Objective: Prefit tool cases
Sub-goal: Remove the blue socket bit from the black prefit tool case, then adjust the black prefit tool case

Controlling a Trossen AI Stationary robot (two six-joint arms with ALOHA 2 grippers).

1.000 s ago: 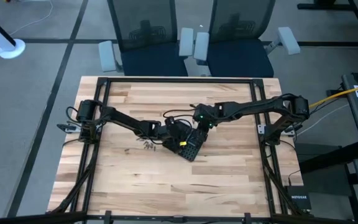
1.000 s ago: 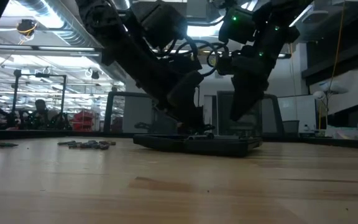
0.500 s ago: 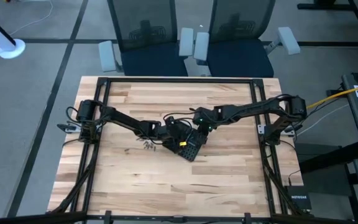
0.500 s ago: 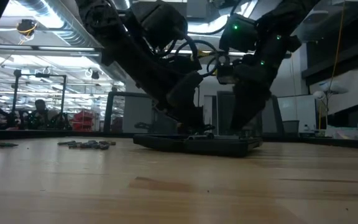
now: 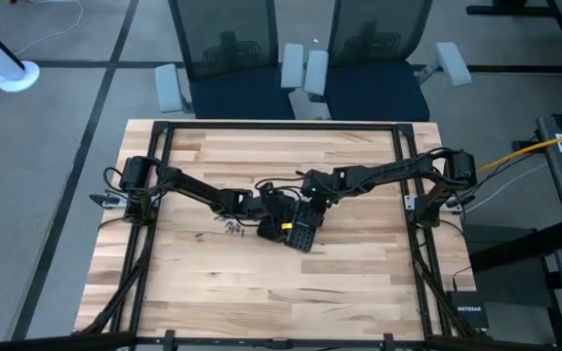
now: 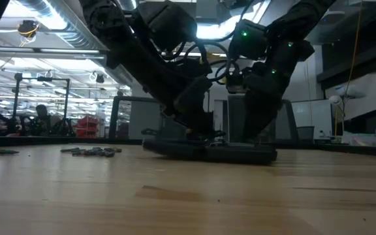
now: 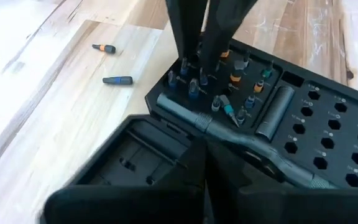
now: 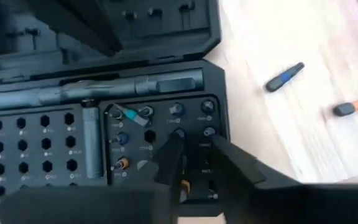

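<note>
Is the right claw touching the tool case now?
Touching. In the left wrist view the right claw has its fingertips down among the bits in the tool case, with no gap visible.

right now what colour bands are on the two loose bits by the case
One bit has a blue band, the other orange; clearest in the right wrist view.

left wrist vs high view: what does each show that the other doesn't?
Left wrist only: the tool case's insides, meaning bits seated in slots, empty hex slots, a long driver handle, and the right claw reaching into the bit slots. High view only: the whole table, both arms meeting at the case from either side, office chairs behind, the loose bits as a small cluster. Both: the open case on wood, loose bits beside it.
</note>
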